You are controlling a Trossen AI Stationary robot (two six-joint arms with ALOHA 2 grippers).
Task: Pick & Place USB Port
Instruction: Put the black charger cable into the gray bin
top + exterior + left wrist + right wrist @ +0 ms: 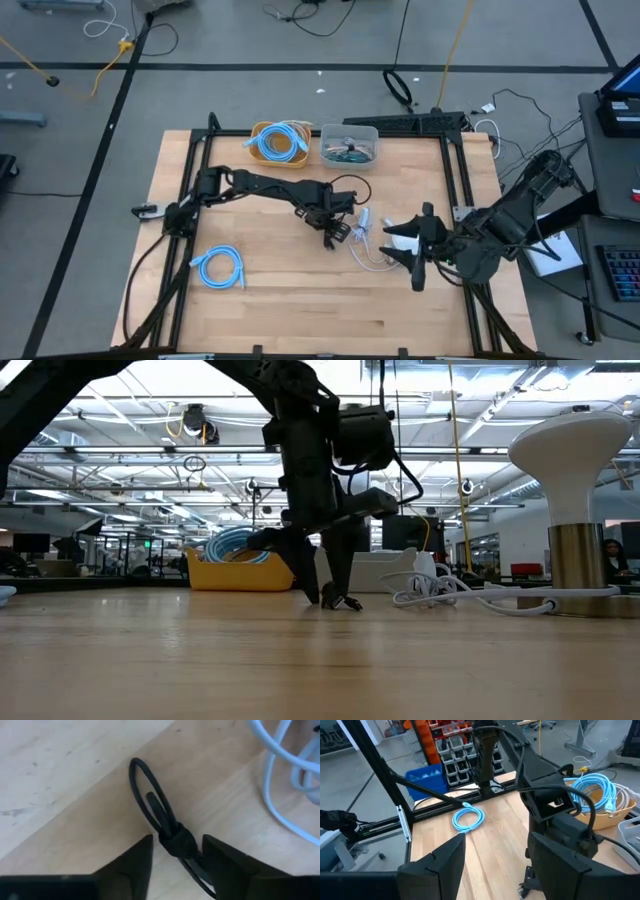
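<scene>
My left tool (335,238) is down on the tabletop (290,310) near its middle, fingers (135,865) spread apart, one on each side of a small black bundled cable (170,837). That cable is a looped black lead tied at its waist by a dark wrap; it lies flat on the wood, and the wrap sits right between my fingertips, very close to them, though I can't tell if either fingertip touches it. In the low view my fingertips (325,597) reach the tabletop with the black bundle at their tips.

Just beside the black cable lies a loose white cable (368,250), curling between my two tools. My right tool (420,255) waits well toward the right side of the tabletop, fingers (445,865) half open and holding nothing, pointed toward the left arm.

At the far edge sit a yellow bin (280,143) holding a coiled blue cable, and next to it a clear bin (350,145) of mixed cables. Another blue coiled cable (220,267) lies on the wood toward the near left side, well apart from my left tool.
</scene>
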